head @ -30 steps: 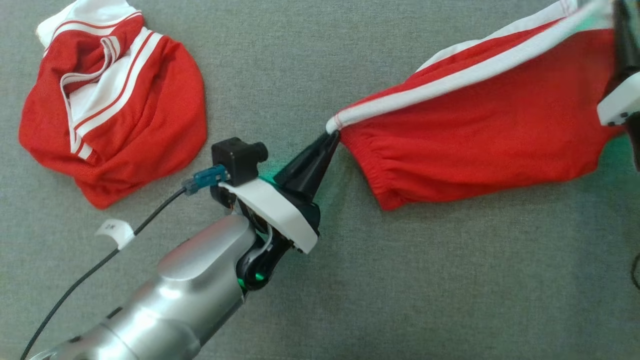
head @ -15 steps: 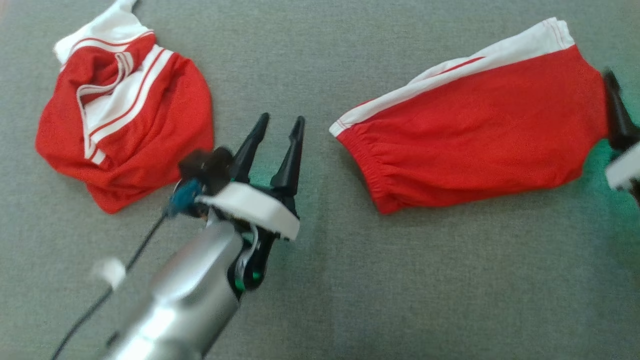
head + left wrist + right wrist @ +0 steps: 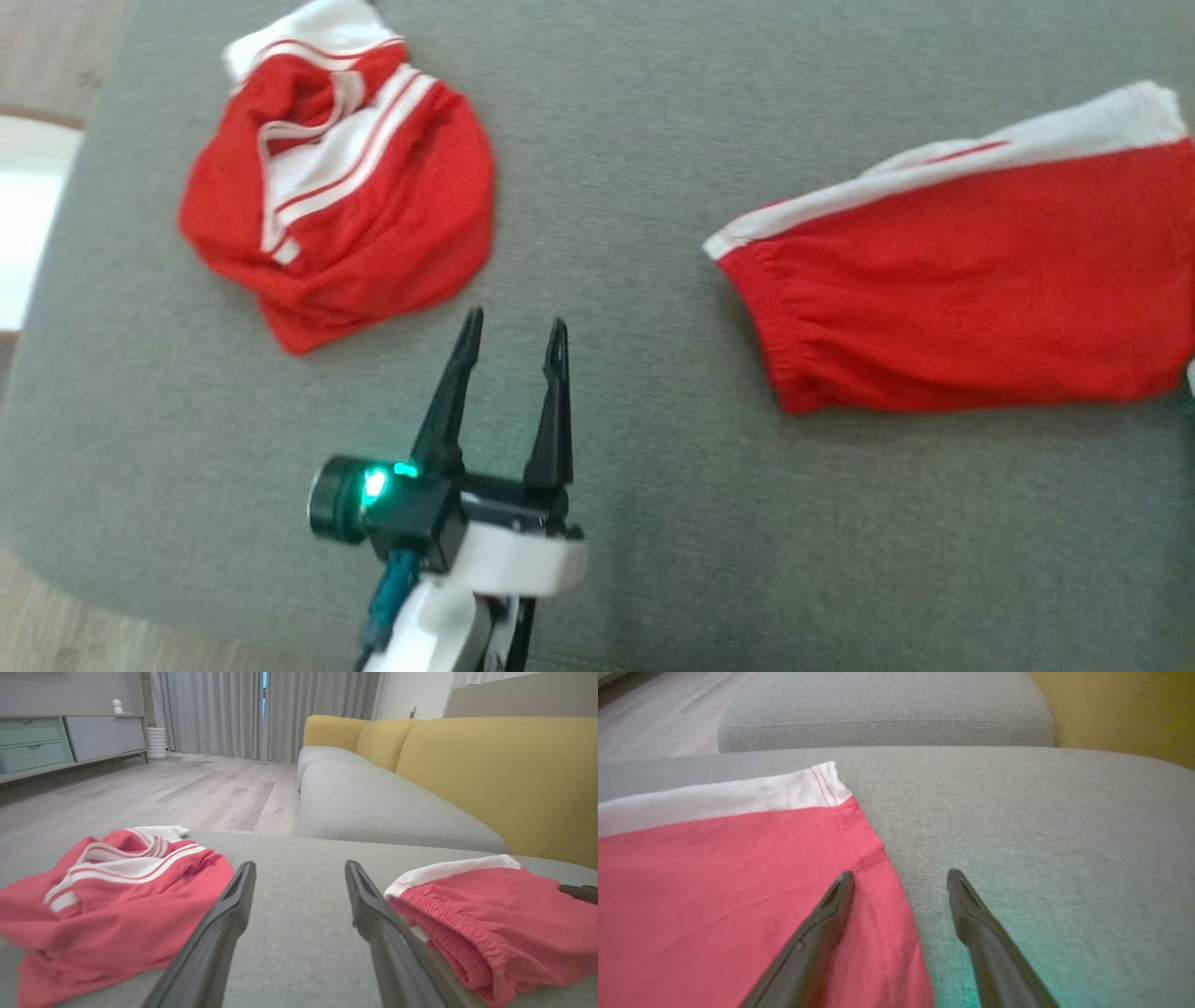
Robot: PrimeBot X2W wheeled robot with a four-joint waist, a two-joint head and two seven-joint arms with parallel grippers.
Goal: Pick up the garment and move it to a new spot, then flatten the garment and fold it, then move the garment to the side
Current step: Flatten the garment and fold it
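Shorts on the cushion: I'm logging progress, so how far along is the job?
Done, it seems: the right shorts lie flat and folded on the cushion. In hand: nothing; left gripper and right gripper stand open and empty. Left: perhaps moving those shorts aside, and the crumpled garment is not yet folded.

The head view is soft with blur. The folded red shorts (image 3: 971,299) run off its right edge, and my left arm (image 3: 439,625) is cut off at the bottom. In my right wrist view the shorts spill past the left and bottom edges.
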